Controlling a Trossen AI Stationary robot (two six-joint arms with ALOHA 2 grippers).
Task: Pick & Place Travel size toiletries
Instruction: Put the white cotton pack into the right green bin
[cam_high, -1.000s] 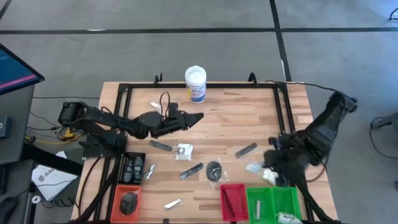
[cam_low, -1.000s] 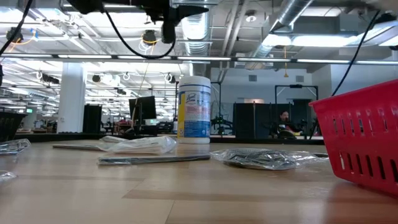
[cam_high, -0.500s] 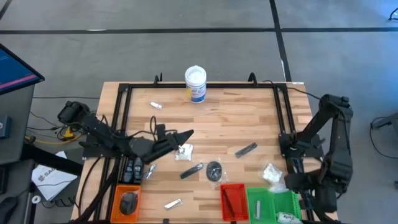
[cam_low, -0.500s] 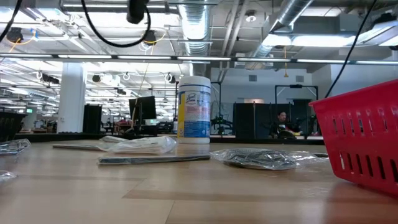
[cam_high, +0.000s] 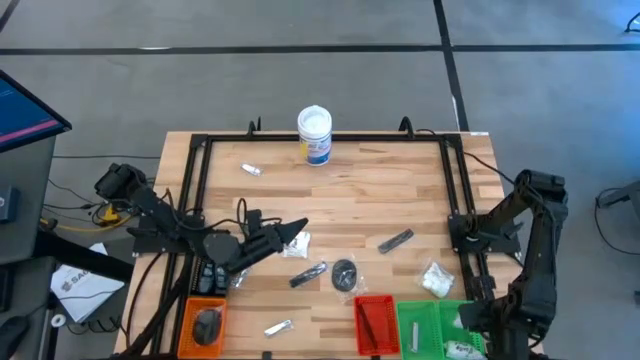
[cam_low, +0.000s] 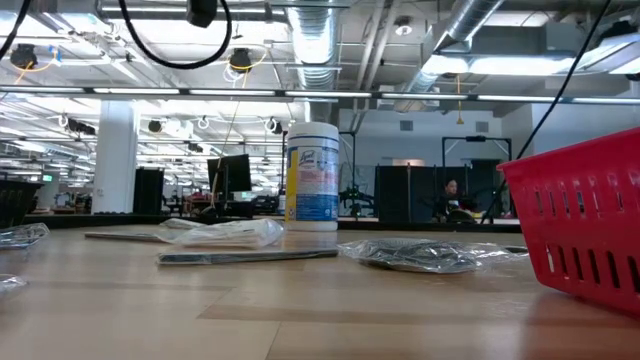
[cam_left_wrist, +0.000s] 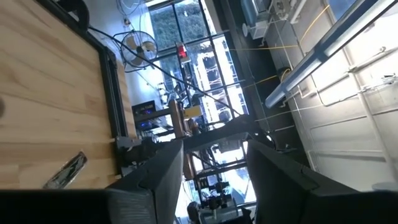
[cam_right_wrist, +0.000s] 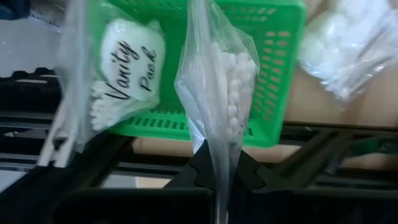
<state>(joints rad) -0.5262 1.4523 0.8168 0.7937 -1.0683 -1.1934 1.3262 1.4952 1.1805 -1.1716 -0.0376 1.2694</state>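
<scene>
The right hand (cam_right_wrist: 219, 186) is clamped on the neck of a clear packet of small white beads (cam_right_wrist: 224, 93), which hangs lengthwise straight ahead of its fingers, just over the green tray (cam_right_wrist: 273, 74). A "Vanity Pack" packet (cam_right_wrist: 127, 65) already lies in that tray, beside the hanging one. The left hand (cam_high: 290, 232) hovers with fingers parted near a small packet (cam_high: 296, 242) on the bench (cam_high: 380, 190), well apart from the right hand.

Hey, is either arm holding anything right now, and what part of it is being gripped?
The right gripper pinches a clear packet of white contents by its narrow end, above the green tray. The left gripper is open and holds nothing.
</scene>
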